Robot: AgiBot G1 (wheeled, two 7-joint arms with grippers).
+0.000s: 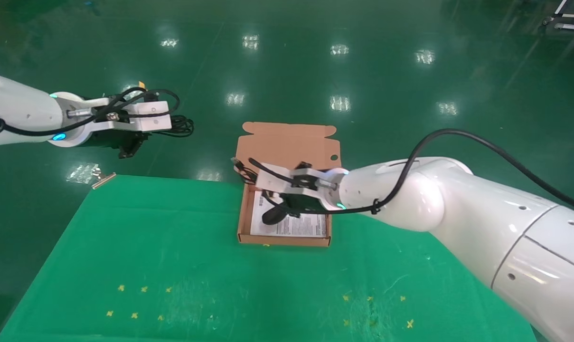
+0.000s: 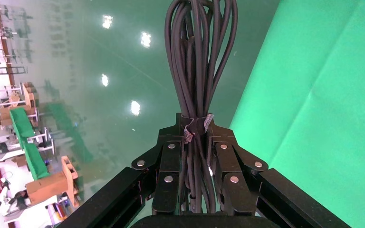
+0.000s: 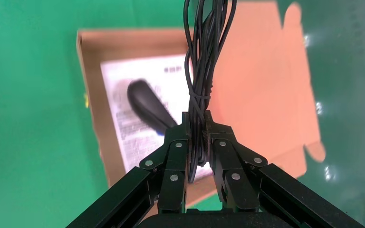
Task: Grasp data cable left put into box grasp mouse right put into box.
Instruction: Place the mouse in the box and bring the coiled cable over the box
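My left gripper [image 1: 146, 135] hangs beyond the table's far left corner, shut on the data cable [image 1: 181, 126]. In the left wrist view the gripper [image 2: 197, 122] clamps the looped black bundle [image 2: 197, 57] at its tie. My right gripper [image 1: 269, 194] is over the salmon-orange box [image 1: 243, 209], shut on the mouse's bundled cord [image 1: 245, 172]. The black mouse [image 1: 273, 214] is at the end of the cord, low over the white leaflet [image 1: 305, 227]; I cannot tell if it touches. In the right wrist view the gripper [image 3: 197, 119] grips the cord [image 3: 200, 57], with the mouse [image 3: 147, 103] and box wall [image 3: 89, 95] below.
The box's lid flap [image 1: 287, 142] lies open away from me, with a round hole [image 1: 334, 157]. The green cloth [image 1: 173, 266] covers the table and carries small yellow crosses [image 1: 135, 314]. A light reflection on the floor and a clip [image 1: 103, 181] show at the far left corner.
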